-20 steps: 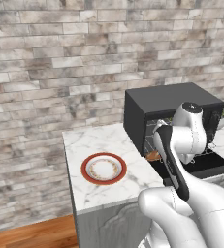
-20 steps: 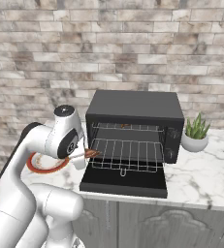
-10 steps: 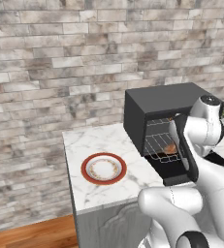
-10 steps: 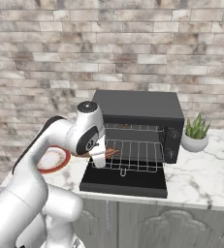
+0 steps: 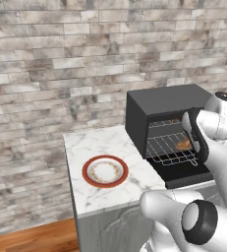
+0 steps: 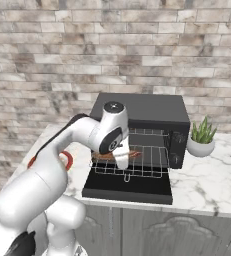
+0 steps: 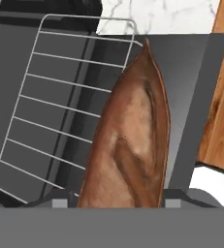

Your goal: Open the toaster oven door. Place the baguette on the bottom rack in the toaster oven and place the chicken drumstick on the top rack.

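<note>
**Carrying baguette to bottom rack**

Holding the baguette [image 7: 130, 145] between the finger tips, the gripper [image 6: 121, 159] sits at the mouth of the toaster oven [image 6: 152, 107]. I see the toaster oven door [image 6: 129, 185] folded down flat and the bottom rack [image 7: 45, 101] pulled out over it; the loaf hangs above its front edge. I judge the first placing step under way. Next: lower the loaf onto the wires, then release. The plate [image 5: 105, 171] sits well apart.

Kitchen, marble counter [image 5: 105, 194], brick wall [image 5: 61, 64], toaster oven [image 6: 152, 112]
</note>
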Controlling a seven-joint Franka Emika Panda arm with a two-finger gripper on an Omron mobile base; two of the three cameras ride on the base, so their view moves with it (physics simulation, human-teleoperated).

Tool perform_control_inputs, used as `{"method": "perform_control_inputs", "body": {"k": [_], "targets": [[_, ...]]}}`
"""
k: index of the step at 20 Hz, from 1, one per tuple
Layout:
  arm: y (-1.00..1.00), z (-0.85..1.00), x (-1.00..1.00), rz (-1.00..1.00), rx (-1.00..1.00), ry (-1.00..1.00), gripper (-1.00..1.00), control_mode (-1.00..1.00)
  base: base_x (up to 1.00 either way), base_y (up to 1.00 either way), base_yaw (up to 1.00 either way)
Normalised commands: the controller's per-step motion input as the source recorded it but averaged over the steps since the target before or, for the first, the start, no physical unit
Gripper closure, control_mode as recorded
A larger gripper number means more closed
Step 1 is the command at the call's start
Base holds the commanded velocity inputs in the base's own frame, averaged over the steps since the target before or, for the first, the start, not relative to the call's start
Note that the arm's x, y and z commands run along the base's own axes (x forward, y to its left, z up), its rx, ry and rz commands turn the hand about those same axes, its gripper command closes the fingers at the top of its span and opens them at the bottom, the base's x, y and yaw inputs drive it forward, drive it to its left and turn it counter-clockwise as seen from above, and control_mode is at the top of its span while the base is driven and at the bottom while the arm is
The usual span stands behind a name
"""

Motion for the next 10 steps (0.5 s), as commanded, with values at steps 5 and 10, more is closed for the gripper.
{"method": "perform_control_inputs", "body": {"k": [5,10], "targets": [[-0.13,-0.08,0.18,0.00,0.05,0.00,1.00,-1.00,0.00,0.00,0.00],[-0.10,-0.12,0.20,-0.01,0.09,0.00,1.00,-1.00,0.00,0.00,0.00]]}}
